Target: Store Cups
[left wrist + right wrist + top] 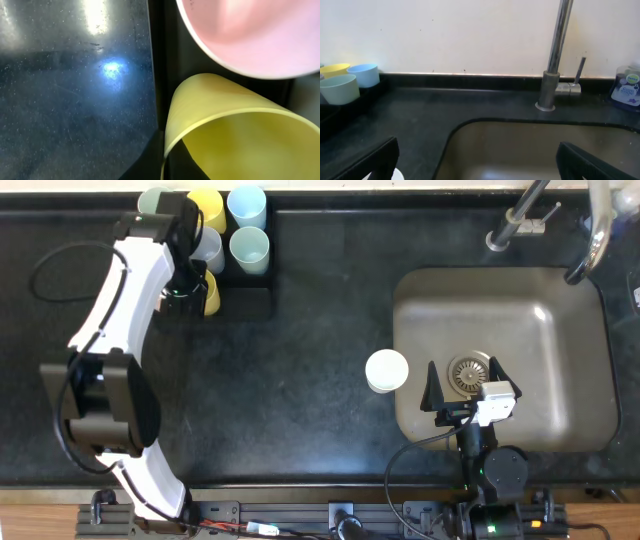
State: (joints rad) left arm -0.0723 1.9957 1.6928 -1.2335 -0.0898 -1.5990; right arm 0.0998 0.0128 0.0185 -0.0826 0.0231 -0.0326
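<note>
A black tray (250, 302) at the counter's back left holds several cups: pale green (155, 200), yellow (207, 205), light blue (247, 204), mint (250, 248) and pale pink (208, 248). My left gripper (188, 280) is over the tray's front edge, shut on another yellow cup (211, 292). Seen from the left wrist, this yellow cup (235, 130) is tilted, just beside the pink cup (250, 35). A white cup (386, 370) stands on the counter at the sink's left rim. My right gripper (465, 385) (480, 167) hangs open and empty over the sink, right of the white cup.
The steel sink (560, 310) takes up the right side, its drain (468, 372) beneath the right gripper. A faucet (559, 55) rises behind it, with a soap bottle (626, 92) at the far right. Dark counter (320, 330) lies between tray and sink.
</note>
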